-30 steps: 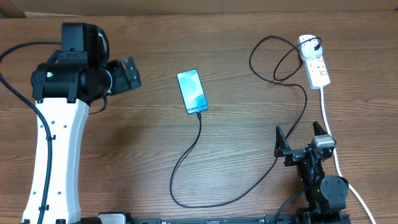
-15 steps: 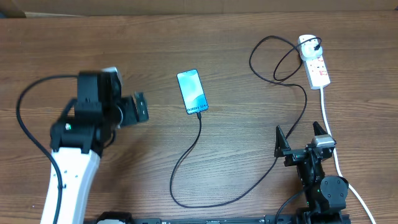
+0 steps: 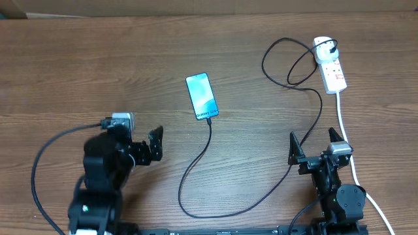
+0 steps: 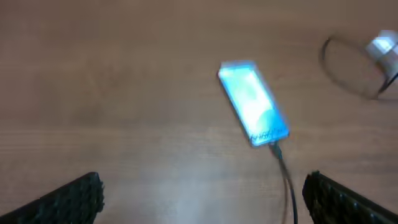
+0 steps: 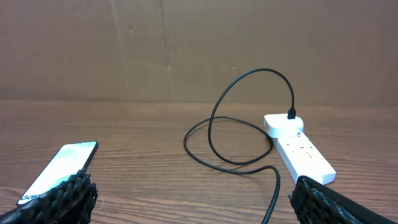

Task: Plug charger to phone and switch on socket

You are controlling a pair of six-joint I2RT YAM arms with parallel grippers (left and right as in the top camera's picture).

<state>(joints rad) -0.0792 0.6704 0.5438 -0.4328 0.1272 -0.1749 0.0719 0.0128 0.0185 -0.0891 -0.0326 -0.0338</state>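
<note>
The brown wood-grain table [image 3: 78, 59] is carrying everything I am watching from my remote desk. The left gripper [image 3: 155, 145] is hovering to the left of the slim smartphone with the cyan-lit screen [image 3: 201, 96] and nearer the robot, jaws spread wide and gripping nothing. The right gripper [image 3: 313, 140] is sitting well to the phone's right, also nearer the robot, equally wide and empty. The white oblong power strip [image 3: 332, 65] is lying far right of the phone, its thick white cord [image 3: 343, 124] trailing past the right gripper. The long thin black charger cable [image 3: 210, 130] is meeting the phone's bottom edge. I cannot tell whether its tip is fully seated, nor whether the red-marked switch is on.

I am judging the trouble to be in the slack. The cable is looping between the phone and the right gripper, so a reach toward the strip is risking a snag that tugs the tip loose or drags the phone. A push on the light strip is risking a slide instead of a click.

No box, tray or bin is showing; only the strip's end outlet is holding something, the white charger plug [image 3: 334, 47].
</note>
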